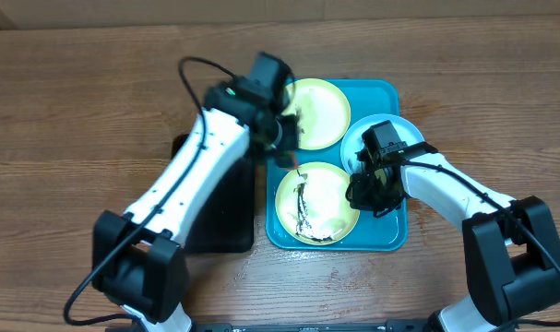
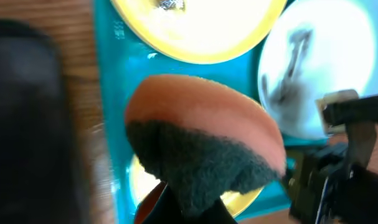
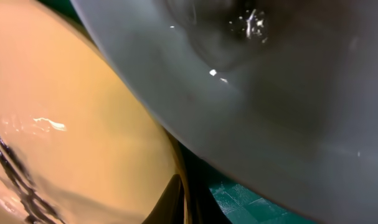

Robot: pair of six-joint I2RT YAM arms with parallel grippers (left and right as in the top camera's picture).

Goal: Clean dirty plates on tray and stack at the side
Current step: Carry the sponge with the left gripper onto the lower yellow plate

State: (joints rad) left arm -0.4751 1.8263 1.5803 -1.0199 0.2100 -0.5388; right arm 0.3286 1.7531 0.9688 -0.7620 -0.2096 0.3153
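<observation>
Wood-grain table (image 1: 77,111) carries the turquoise tray (image 1: 387,92), with three round plates (image 1: 321,106) lying inside it. The left gripper (image 1: 287,138), on a white arm reaching over the black tray (image 1: 220,217), is clamped on an orange sponge (image 2: 201,143) with a dark fuzzy scouring face. The right gripper (image 1: 367,192) is closed at the rim of the smeared lower yellow plate (image 1: 321,198), beside the glossy blue-white plate (image 2: 326,56); whether it pinches that rim is unclear.
</observation>
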